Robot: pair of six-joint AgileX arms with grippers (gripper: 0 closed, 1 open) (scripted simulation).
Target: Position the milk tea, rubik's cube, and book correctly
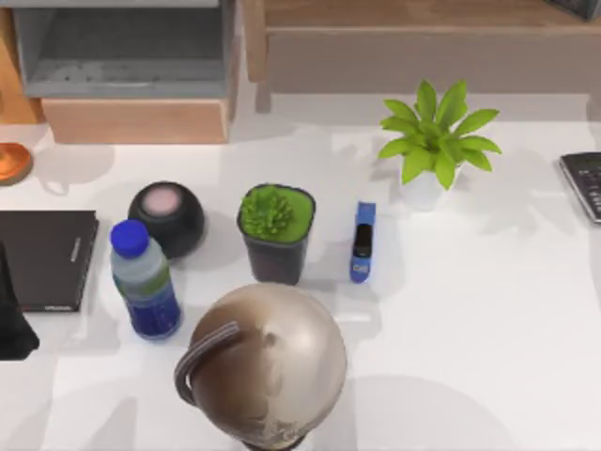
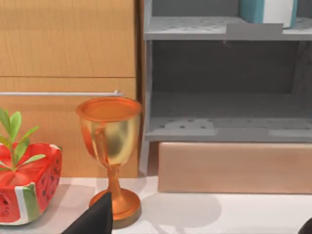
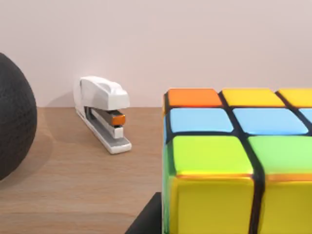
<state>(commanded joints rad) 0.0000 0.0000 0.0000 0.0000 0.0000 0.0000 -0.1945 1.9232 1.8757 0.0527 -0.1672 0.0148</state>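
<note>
- Up on the wooden shelf surface (image 3: 73,185), close before the right wrist camera, sits the rubik's cube (image 3: 234,165), its orange, yellow, blue and green squares facing the lens; a white stapler (image 3: 103,114) lies well beyond it near the back wall, and a dark rounded object (image 3: 14,117) stands off to one side.
- A dark sliver at the foot of that view, just beside the cube, is probably part of the right arm's fingers (I cannot tell whether they are open, closed, or gripping the cube).
- Over at the left edge of the tabletop (image 1: 488,310), a black shape in the top view looks like part of the left arm, next to a thin black book (image 1: 47,258). Its wrist camera faces the grey shelving unit (image 2: 224,126) and a gold trophy cup (image 2: 109,146), with a watermelon-patterned planter (image 2: 29,180) beside it. The state of its fingers is likewise hidden.
- High on the grey shelf, a teal-and-white block (image 2: 268,10) peeks in; I judge it to be the book, already shelved.
- The middle of the tabletop holds a globe (image 1: 268,362), a water bottle (image 1: 146,282), a dark potted plant (image 1: 275,230), a round black speaker (image 1: 167,218), a blue gadget (image 1: 362,241) and a leafy white-potted plant (image 1: 434,141).
- My reading: the book seems placed, the cube is at or very near its spot, and the milk tea's whereabouts I cannot confirm, so that part may remain.
</note>
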